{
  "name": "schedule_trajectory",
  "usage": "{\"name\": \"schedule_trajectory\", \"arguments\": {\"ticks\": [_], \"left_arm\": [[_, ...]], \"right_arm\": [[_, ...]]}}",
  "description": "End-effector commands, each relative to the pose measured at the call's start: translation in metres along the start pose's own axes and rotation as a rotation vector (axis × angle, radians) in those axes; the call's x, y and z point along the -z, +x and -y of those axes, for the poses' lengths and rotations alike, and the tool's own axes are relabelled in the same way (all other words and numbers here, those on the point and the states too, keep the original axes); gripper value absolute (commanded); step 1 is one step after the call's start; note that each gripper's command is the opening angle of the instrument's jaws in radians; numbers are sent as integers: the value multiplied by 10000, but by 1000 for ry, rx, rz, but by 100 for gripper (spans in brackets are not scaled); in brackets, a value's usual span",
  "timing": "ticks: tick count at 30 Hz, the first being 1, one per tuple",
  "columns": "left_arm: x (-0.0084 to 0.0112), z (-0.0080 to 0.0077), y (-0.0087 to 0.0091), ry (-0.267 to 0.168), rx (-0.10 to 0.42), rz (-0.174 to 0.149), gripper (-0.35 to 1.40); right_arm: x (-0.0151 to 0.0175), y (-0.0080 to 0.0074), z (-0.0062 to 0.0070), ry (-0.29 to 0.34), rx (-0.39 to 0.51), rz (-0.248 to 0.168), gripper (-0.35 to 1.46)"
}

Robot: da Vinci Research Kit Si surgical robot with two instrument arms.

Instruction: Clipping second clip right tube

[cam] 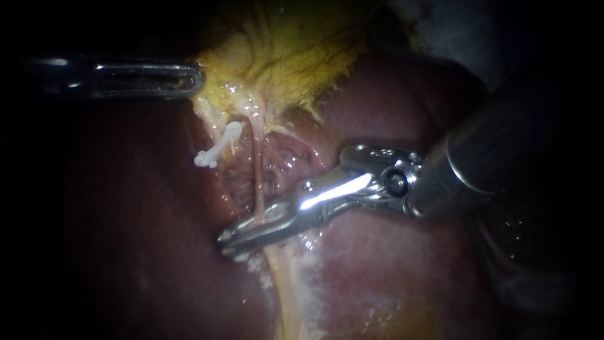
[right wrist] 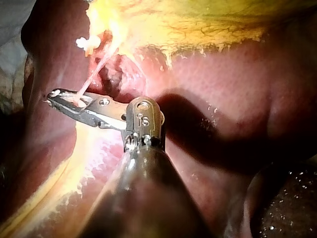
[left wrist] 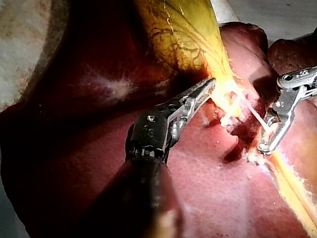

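A thin pale tube, the right tube [cam: 257, 170], runs down from the yellow gallbladder [cam: 283, 50] across the raw liver bed. My right instrument [cam: 229, 245] reaches in from the right. Its long jaws lie close together with the tube's lower part between them, also seen in the right wrist view [right wrist: 54, 94]. To the tube's left a white clip [cam: 217, 148] sits across a second strand. My left instrument [cam: 192, 79] comes in from the left, shut on the yellow tissue at the gallbladder's edge, as the left wrist view [left wrist: 208, 85] confirms.
Dark red liver [cam: 390, 277] surrounds the site on both sides. A yellow-white band of tissue [cam: 292, 296] continues down below the right instrument's jaws. The thick dark shaft of my right instrument [cam: 503, 145] fills the right of the endoscope view.
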Motion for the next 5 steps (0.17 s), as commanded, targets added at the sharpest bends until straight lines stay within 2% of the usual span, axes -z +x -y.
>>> {"name": "schedule_trajectory", "arguments": {"ticks": [1,5], "left_arm": [[0,0,0,0,0,0,-35],[-1,0,0,0,0,0,-35]], "right_arm": [[0,0,0,0,0,0,-35],[0,0,0,0,0,0,-35]]}}
